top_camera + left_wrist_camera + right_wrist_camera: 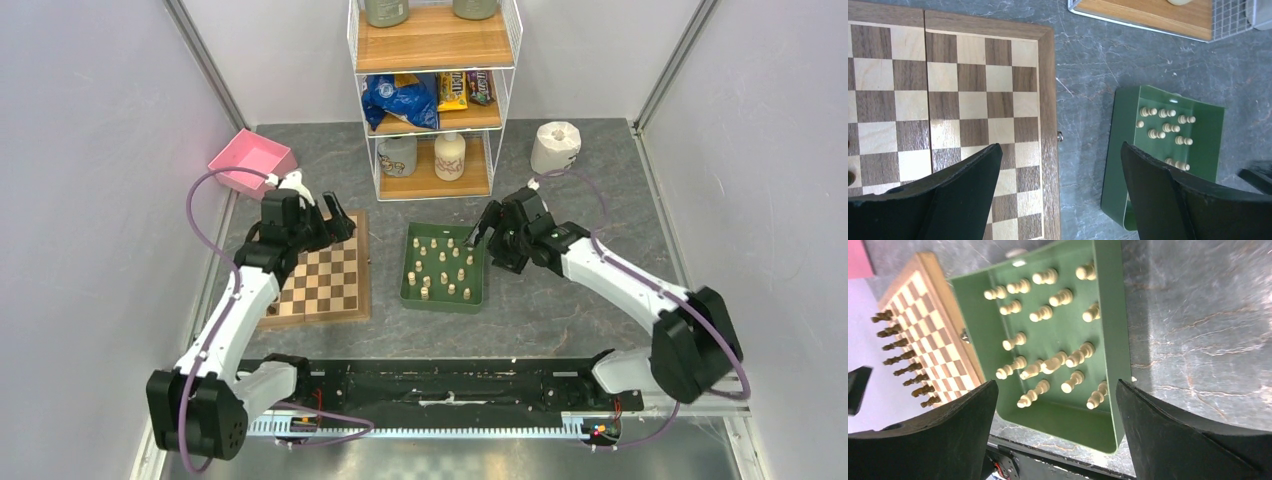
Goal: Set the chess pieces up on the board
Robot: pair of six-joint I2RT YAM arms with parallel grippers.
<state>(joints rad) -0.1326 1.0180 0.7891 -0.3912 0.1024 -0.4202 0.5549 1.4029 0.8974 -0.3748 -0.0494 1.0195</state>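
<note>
Sitting in green tray — pale chess pieces, board nearby

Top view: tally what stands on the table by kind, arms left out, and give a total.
Chessboard: 1
Green tray: 1
Pink bin: 1
Paper roll: 1
Wire shelf rack: 1
Total: 5

A bare strip of table runs between the board and the green tray. The tray's walls hem in the pale chess pieces, which stand with gaps between them. One board edge is lined with dark pieces; the wire shelf stands just behind.
</note>
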